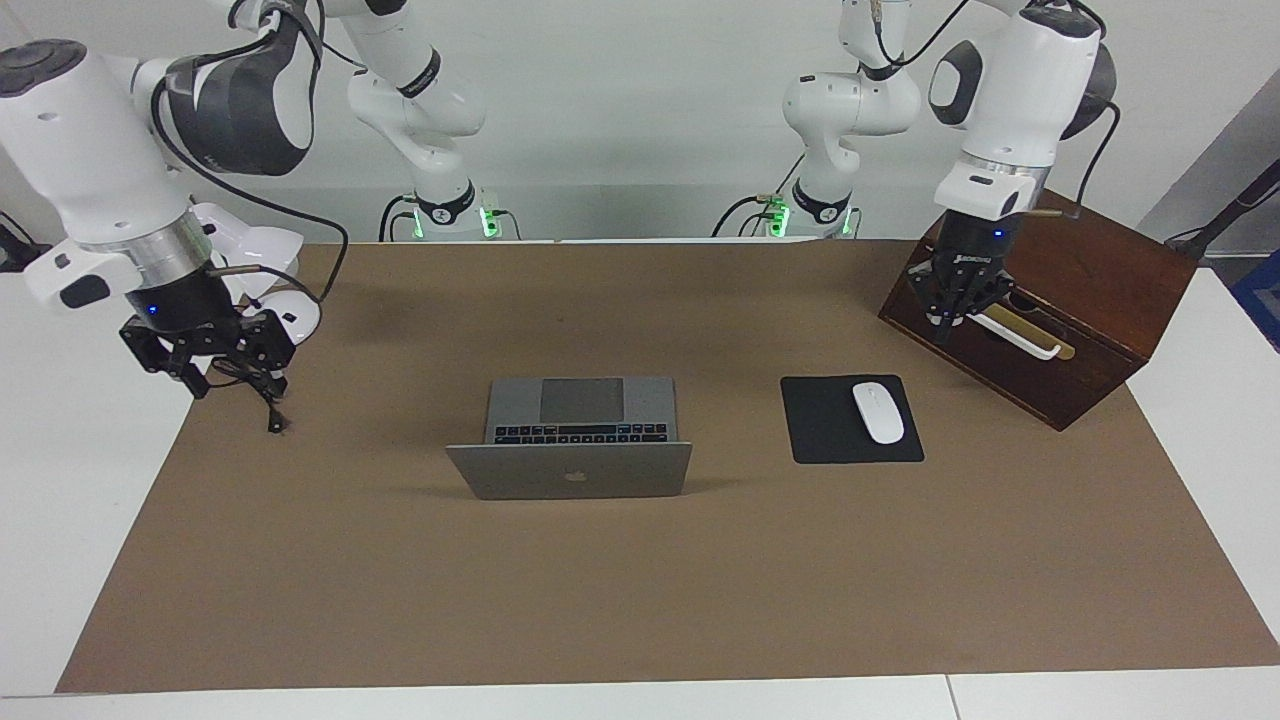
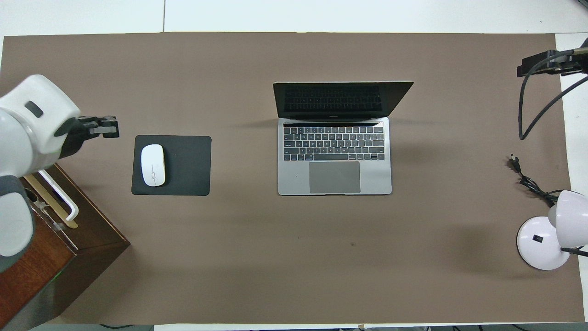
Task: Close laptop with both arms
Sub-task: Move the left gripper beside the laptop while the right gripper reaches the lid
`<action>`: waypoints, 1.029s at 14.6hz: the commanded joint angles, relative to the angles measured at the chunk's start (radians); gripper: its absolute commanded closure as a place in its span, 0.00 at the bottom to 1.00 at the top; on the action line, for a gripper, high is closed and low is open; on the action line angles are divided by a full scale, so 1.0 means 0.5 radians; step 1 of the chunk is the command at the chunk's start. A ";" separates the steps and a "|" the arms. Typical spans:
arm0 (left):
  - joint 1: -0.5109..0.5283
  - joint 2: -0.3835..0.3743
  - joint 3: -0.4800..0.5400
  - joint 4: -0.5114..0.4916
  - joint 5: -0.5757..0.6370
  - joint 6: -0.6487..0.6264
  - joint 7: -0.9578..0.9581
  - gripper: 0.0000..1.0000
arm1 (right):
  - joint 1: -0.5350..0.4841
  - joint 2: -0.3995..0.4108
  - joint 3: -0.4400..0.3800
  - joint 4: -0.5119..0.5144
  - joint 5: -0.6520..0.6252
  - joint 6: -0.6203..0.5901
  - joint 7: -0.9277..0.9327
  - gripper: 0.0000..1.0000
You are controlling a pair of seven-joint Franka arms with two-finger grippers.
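We see the laptop (image 1: 570, 450) open, well apart from both jaws: right gripper (image 1: 205, 365) spread wide, left gripper (image 1: 962, 305) shut. We should press its lid's corners evenly.

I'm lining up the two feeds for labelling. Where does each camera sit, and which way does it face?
Facing view: high across the table, facing the robots; both arms show in part, right gripper and left gripper raised at the table's ends.
Overhead view: high above the robots' end, looking steeply down and forward; shows the left gripper and the left arm's forearm.
Shared, half a turn apart: open laptop, mouse, wooden box.
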 commanded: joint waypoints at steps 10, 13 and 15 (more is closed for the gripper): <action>-0.680 -0.259 0.030 -0.794 -0.050 0.982 0.026 1.00 | 0.337 0.690 0.000 0.864 -0.164 0.251 0.166 1.00; -0.809 -0.128 0.030 -0.837 -0.050 1.228 0.026 1.00 | 0.478 0.859 -0.006 1.040 -0.241 0.327 0.297 1.00; -0.886 0.004 0.030 -0.840 -0.050 1.415 0.020 1.00 | 0.592 0.914 -0.012 1.046 -0.314 0.404 0.368 1.00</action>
